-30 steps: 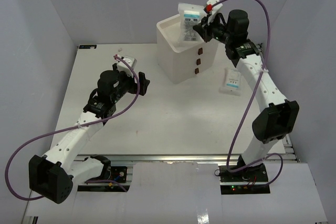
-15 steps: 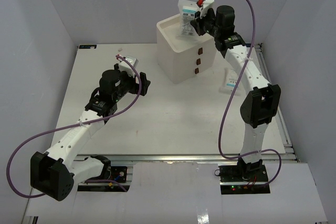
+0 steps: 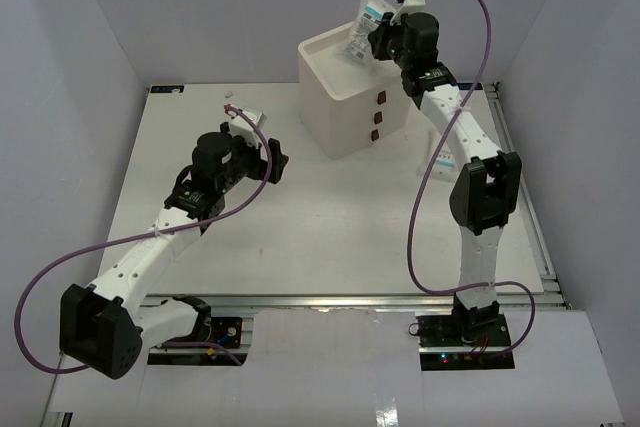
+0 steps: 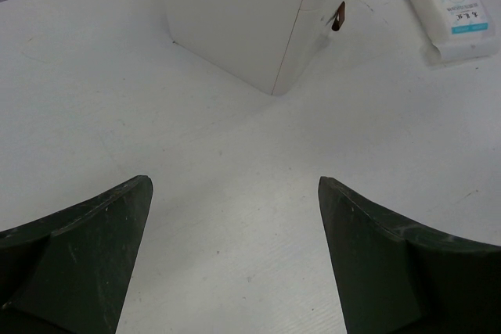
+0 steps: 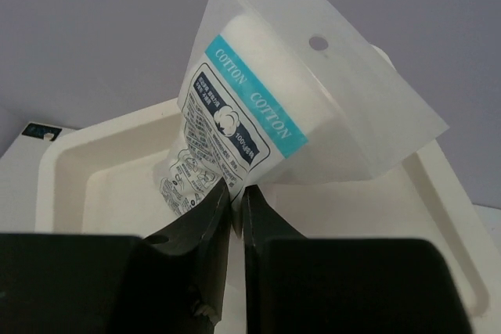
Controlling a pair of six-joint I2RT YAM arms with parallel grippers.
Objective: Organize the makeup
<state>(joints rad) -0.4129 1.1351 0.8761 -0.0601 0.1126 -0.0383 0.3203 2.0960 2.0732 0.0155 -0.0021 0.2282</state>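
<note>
A flat white sachet (image 3: 365, 27) with a teal "COTTON" band (image 5: 258, 119) hangs tilted over the open top of the white drawer box (image 3: 345, 107), pinched at its lower edge by my right gripper (image 3: 380, 44) (image 5: 236, 191), which is shut on it. Below the sachet, the box's top compartment (image 5: 63, 166) shows pale walls. Another white sachet with blue print (image 4: 454, 21) lies flat on the table right of the box (image 4: 235, 13); the right arm partly covers this sachet (image 3: 443, 159) from above. My left gripper (image 3: 274, 161) (image 4: 233, 185) stands open over bare table, left of the box.
The box's front faces right and carries brown handles (image 3: 377, 117) (image 4: 338, 15). Grey walls close in the white table (image 3: 250, 237) on three sides. The right arm's elbow (image 3: 483, 192) hangs over the table's right part.
The right arm's elbow has swung left and its wrist has turned; the sachet stays over the box's top, now a little lower and tilted. The left arm has barely shifted.
</note>
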